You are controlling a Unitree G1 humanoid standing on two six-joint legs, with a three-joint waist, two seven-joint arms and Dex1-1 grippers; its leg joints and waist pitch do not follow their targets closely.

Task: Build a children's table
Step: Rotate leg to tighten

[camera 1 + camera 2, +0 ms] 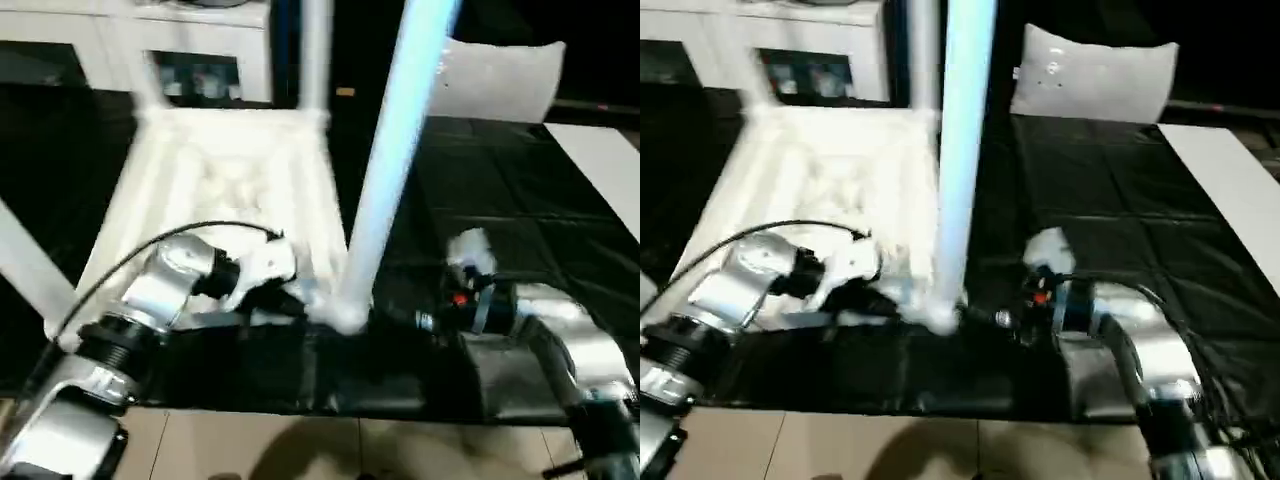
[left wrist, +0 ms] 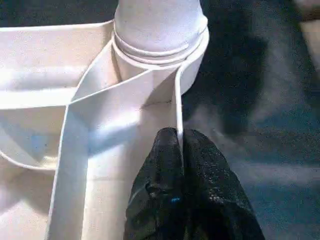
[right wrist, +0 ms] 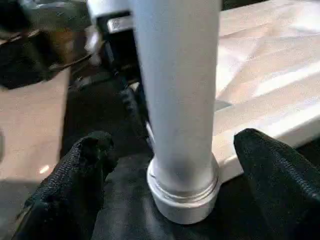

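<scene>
Tabletop upside down on black mat, near-right leg standing in its corner socket at 6 o'clock, my left gripper pinched on tabletop rim, my right gripper spread wide either side of leg, not touching

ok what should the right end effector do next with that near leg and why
Probably close the right end effector on the leg. Its fingers stand wide on either side without touching, and the leg already sits upright in its corner socket while the left end effector pinches the table top's rim.
</scene>
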